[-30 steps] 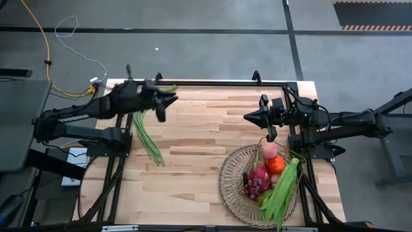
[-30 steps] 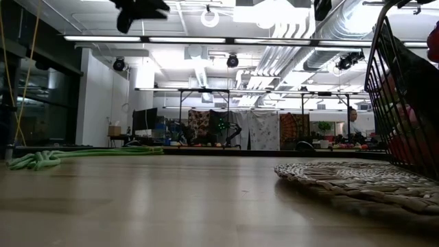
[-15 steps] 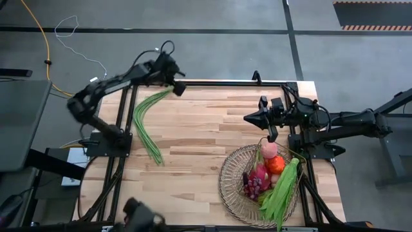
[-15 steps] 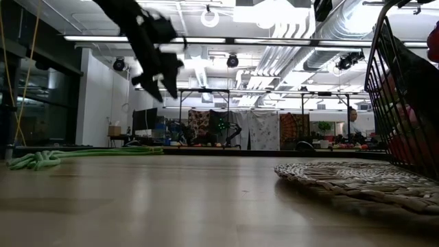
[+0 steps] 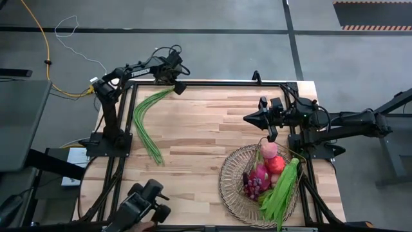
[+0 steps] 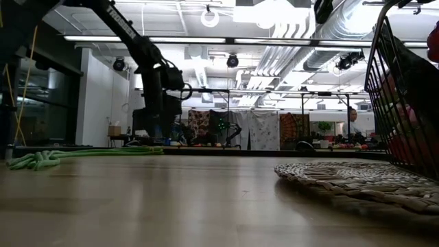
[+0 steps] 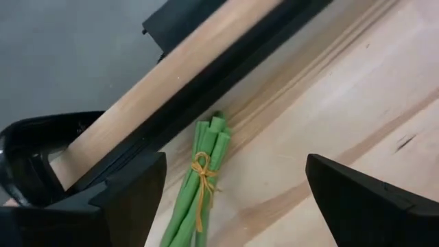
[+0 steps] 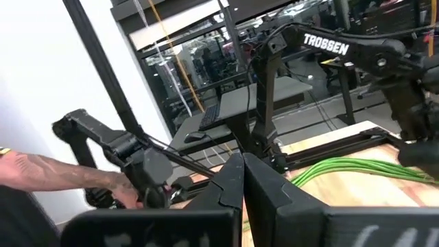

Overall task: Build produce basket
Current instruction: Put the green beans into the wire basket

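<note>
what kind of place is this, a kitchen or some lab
Most likely a robotics lab or workshop, not a kitchen. The low view shows exposed ceiling ducts and strip lights over an open hall with workstations, and the wooden table sits in a black frame on a bare grey floor.

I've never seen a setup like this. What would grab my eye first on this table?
Probably the round tan wire basket at the table's near right, heaped with a pink dragon fruit, purple grapes and a broad leafy green vegetable. Next, the long green bean bunch lying alone on the wood at far left, with the left gripper over its tied end, jaws open. The right gripper hangs shut above the basket's far rim.
</note>
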You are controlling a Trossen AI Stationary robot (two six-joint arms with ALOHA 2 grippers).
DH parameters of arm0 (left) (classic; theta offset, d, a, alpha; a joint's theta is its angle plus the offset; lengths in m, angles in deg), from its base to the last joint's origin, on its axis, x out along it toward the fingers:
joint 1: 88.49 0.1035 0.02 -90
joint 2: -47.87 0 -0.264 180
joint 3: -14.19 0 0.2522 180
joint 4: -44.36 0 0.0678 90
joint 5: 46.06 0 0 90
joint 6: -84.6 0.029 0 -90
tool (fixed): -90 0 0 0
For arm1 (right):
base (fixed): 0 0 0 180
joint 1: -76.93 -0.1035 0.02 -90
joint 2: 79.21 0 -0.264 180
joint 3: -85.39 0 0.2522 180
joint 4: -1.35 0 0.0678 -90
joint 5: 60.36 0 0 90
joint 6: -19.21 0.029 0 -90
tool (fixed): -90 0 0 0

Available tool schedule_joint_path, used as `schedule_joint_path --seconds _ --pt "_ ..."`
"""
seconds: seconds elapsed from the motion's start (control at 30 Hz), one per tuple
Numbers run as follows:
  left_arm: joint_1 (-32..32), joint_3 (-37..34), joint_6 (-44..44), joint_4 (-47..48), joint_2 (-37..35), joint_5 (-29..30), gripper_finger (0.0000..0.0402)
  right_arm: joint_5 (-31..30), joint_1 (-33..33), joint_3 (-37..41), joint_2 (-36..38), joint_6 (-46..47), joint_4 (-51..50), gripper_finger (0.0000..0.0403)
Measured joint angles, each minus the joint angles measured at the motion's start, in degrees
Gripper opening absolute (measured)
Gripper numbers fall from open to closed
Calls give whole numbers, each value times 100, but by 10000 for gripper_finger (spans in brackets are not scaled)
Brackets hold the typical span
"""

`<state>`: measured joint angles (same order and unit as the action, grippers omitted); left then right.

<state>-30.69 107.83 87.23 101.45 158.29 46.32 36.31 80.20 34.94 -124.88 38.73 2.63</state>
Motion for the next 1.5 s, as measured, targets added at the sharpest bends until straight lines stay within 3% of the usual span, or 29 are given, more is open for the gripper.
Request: schedule_joint_path --seconds 0.3,0.77,0.97,1.3,1.4,1.5 --pt "4 0 542 67 278 251 331 -234 0 0 0 -2 -22 0" --pt "221 0 344 123 653 252 291 -330 2 0 -2 0 -24 0" --pt "247 26 352 194 784 187 217 -330 2 0 0 -2 -26 0" --pt "214 15 190 218 844 187 45 -330 2 0 -2 -2 -26 0" --pt "208 13 64 224 819 193 18 -330 2 0 -2 -2 -26 0" --pt "212 -14 43 165 689 95 18 -330 2 0 -2 -5 -26 0"
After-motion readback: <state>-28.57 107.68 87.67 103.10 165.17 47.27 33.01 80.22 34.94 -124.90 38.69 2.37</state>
